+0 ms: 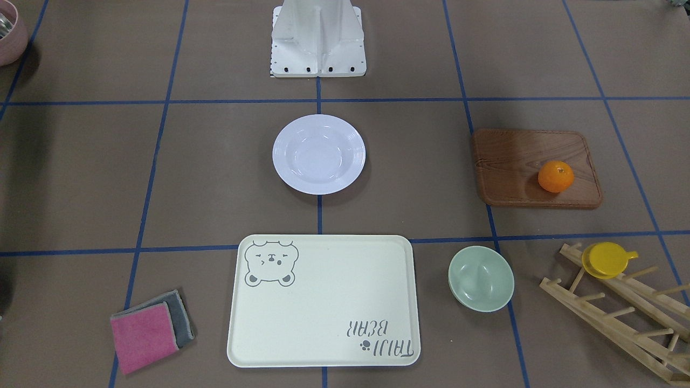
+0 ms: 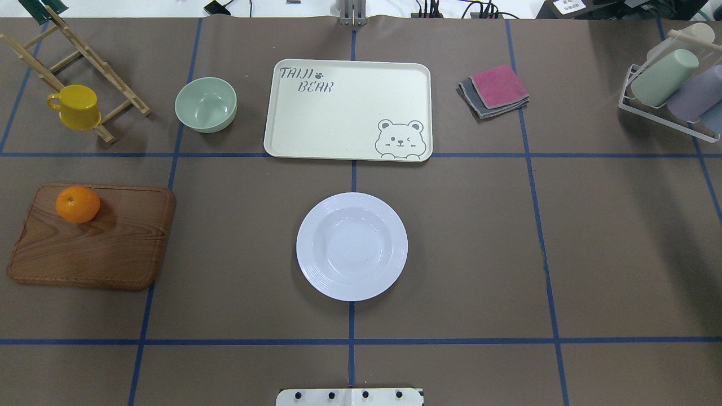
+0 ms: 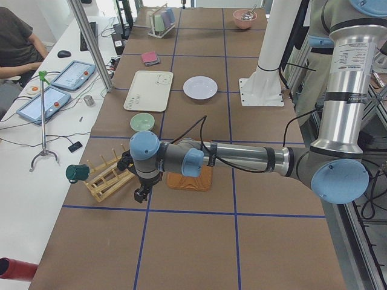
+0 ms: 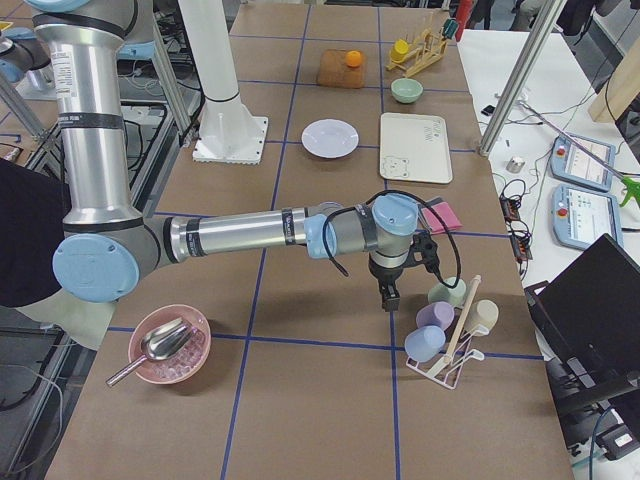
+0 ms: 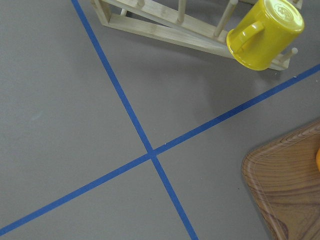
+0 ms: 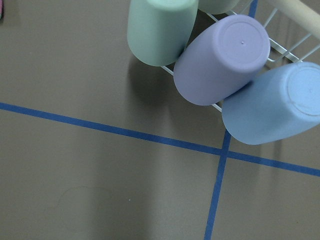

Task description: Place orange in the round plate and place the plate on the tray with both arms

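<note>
Left fingers [image 3: 140,195] hang pointing down over the counter [image 2: 225,270]. They only show up small in the side view, so I honestly can't tell if they're apart or together. Right beside them is the wooden peg rack [image 5: 165,32] with a yellow cup [image 5: 265,32] hooked on it. On their other side is the brown wooden board [image 2: 96,248]. The orange [image 2: 78,204] sits on that board near a corner, so it's on the board, not in the plate.

Further out from those fingers, mid-counter in front of the white base block [image 1: 318,37], the round plate [image 2: 352,246] lies flat on the counter. Past it, and not touching it, is the tray [image 2: 338,113]. A pale-green bowl [image 2: 205,104] sits just beside the tray, between it and the peg rack.

Right fingers [image 4: 388,298] are the same deal: pointing down at the other end of the counter, side view only, so I can't tell their state. A bunch of pastel cups [image 6: 222,60] hang tilted on a rack just beside them. Folded pink and grey cloths [image 2: 496,90] sit between those fingers and the tray. The plate and orange are well apart from them.
</note>
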